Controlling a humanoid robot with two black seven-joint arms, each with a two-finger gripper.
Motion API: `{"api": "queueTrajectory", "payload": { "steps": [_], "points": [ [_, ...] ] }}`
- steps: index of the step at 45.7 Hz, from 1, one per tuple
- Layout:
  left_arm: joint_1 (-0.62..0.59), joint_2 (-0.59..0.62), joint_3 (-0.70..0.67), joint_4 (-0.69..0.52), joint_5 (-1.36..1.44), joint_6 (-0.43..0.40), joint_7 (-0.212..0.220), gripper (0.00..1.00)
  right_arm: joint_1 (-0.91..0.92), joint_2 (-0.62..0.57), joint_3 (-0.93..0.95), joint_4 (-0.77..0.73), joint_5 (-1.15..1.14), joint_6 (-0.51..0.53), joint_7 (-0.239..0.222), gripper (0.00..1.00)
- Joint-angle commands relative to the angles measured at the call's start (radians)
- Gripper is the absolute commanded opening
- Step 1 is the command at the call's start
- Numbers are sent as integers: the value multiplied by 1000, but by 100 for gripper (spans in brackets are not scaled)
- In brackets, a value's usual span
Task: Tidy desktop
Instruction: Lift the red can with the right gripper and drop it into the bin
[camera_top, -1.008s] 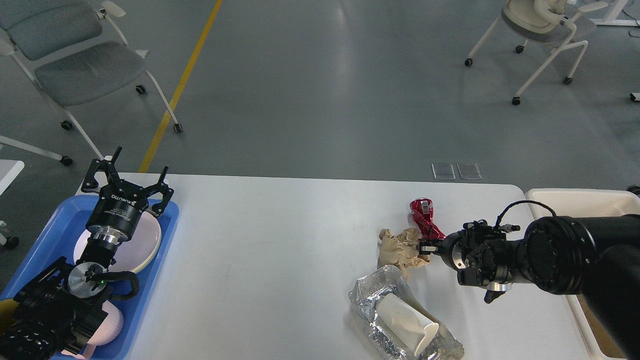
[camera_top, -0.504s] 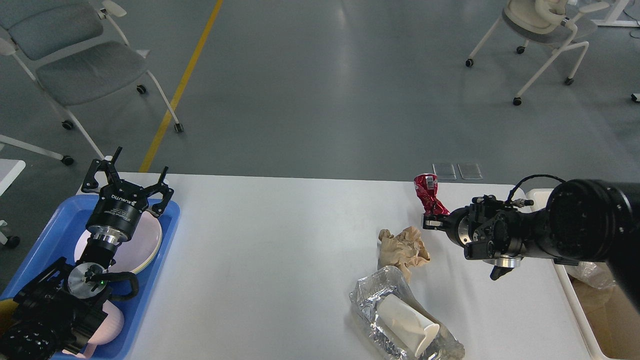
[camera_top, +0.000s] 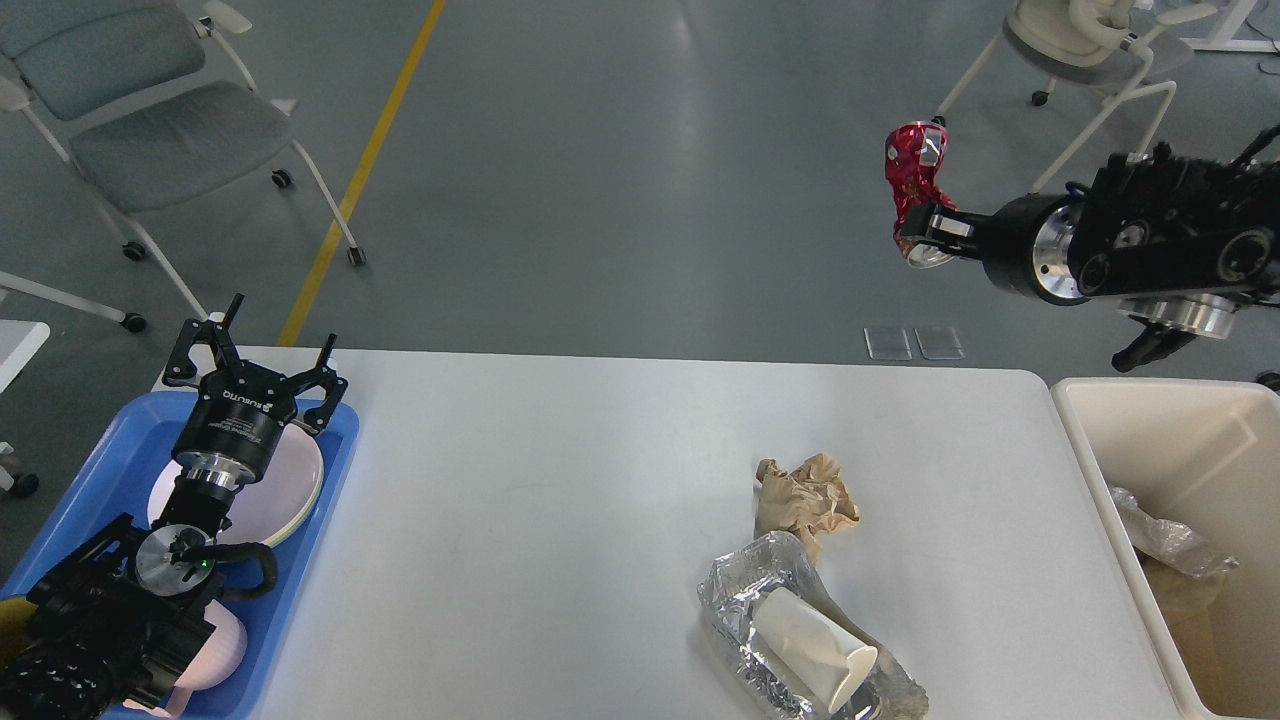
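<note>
The big white-grey table (camera_top: 560, 520) runs lengthwise left to right. The right tool (camera_top: 925, 232) is clamped on a crushed red can (camera_top: 912, 185), held upright well above it. The cream bin (camera_top: 1160, 400) holds clear plastic; the blue tray (camera_top: 320, 520) holds pale plates. The left tool (camera_top: 255, 350) hangs open over the tray.

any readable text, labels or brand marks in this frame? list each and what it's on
"ROBOTIQ": white lettering on the black body of the left gripper, seen upside down from the head view.
Crushed red can held in the right gripper: a pale label patch near its top, too small and blurred to read.
Nothing readable on the desktop, the brown paper wad or the foil bag.
</note>
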Motion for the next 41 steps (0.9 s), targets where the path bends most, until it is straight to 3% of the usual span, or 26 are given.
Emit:
{"api": "queueTrajectory", "payload": {
  "steps": [1, 14, 23, 25, 30, 35, 41],
  "points": [
    [0, 0, 0, 0, 0, 0, 0, 96, -3, -29, -25, -29, 11, -6, -7, 45],
    [0, 0, 0, 0, 0, 0, 0, 96, -390, -312, -85, -215, 12, -90, -12, 45],
    [0, 0, 0, 0, 0, 0, 0, 96, -745, -346, -63, -359, 12, -188, -4, 47],
    [0, 0, 0, 0, 0, 0, 0, 96, -827, -342, -48, -400, 12, -190, -4, 56],
    [0, 0, 0, 0, 0, 0, 0, 96, -1009, -323, 39, -525, 19, -190, -4, 100],
    [0, 0, -2, 0, 0, 0, 0, 96, -1152, -305, 142, -598, 19, -187, -4, 100],
    [0, 0, 0, 0, 0, 0, 0, 96, -1178, -305, 181, -605, 19, -185, -4, 100]
  ]
}}
